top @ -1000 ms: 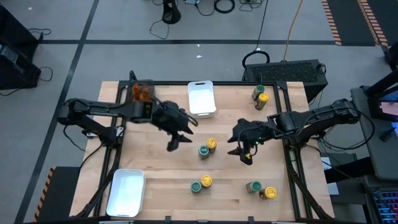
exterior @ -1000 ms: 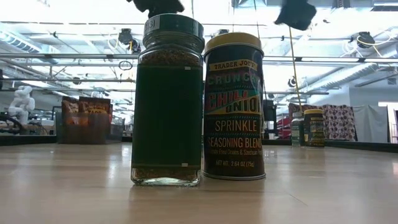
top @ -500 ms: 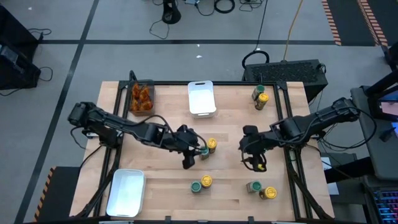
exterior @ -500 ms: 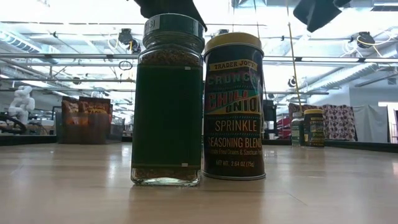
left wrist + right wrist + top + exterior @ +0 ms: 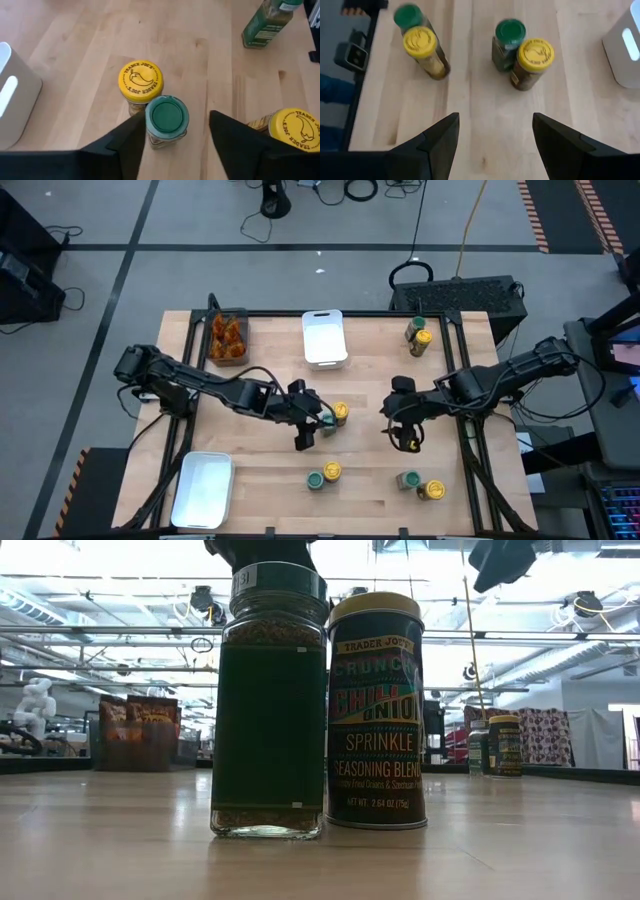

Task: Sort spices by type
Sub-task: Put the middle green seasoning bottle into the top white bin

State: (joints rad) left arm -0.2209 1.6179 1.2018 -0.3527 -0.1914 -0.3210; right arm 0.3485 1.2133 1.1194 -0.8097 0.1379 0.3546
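High view: left gripper [image 5: 311, 429] at table centre, over green-lidded jar [image 5: 326, 423] touching yellow-lidded jar [image 5: 340, 413]. Right gripper [image 5: 403, 435] toward right edge, empty.

Left wrist view: fingers [image 5: 125, 145] spread wide, straddling green-lidded jar, not closed.

Right wrist view: fingers [image 5: 440, 137] wide apart.

Judgement: glass, rigid, slick; grip body below lid.

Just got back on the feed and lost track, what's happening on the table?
The left gripper is over the middle pair of jars, jaws open on either side of the green-lidded jar, which touches a yellow-lidded jar; it isn't gripped yet. The right gripper hovers open over bare table. Nothing is sorted: three other pairs stand about, and both white trays are empty.
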